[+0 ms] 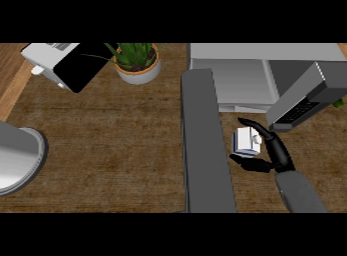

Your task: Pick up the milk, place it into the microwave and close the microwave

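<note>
The right robot hand (268, 152) curls round the one milk carton (244, 140) before the one open microwave (268, 80).

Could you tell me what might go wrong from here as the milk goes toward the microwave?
The right hand curls round the milk just in front of the microwave; the carton could catch the cavity's front edge. The open microwave door stands close on the carton's left, so a sideways swing may bump it.
</note>
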Action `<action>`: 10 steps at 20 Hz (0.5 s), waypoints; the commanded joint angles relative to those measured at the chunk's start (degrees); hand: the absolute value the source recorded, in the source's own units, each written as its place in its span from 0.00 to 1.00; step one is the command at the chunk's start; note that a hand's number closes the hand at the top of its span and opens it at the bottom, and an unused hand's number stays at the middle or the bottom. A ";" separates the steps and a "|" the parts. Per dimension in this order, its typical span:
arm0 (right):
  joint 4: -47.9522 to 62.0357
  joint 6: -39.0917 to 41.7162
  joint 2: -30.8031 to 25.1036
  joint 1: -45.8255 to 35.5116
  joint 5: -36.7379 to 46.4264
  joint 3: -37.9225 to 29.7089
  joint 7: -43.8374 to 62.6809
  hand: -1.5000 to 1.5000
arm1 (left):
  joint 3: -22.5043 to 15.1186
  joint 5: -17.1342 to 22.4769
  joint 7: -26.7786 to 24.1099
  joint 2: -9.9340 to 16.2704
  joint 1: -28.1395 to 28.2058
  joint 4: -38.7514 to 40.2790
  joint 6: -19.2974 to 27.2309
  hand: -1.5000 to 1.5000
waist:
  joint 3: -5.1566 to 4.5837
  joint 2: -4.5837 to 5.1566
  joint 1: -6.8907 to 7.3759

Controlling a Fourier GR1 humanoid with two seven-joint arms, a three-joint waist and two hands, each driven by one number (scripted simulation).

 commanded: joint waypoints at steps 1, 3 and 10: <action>8.69 -5.14 0.52 -4.80 1.28 -1.60 -3.40 1.00 | -0.96 -1.80 -0.72 -1.46 -1.56 2.70 -0.32 0.00 | 0.08 0.16 0.28; 10.53 -5.99 -2.06 -4.88 2.26 -1.84 -5.93 0.00 | 0.35 1.54 1.79 -0.46 -0.25 -0.61 -0.86 0.00 | 0.09 0.20 0.23; 16.30 -15.19 -1.69 -6.60 7.05 -0.30 -8.08 1.00 | 2.53 1.19 -3.22 -0.87 2.07 2.30 -3.89 0.00 | 0.08 0.17 0.61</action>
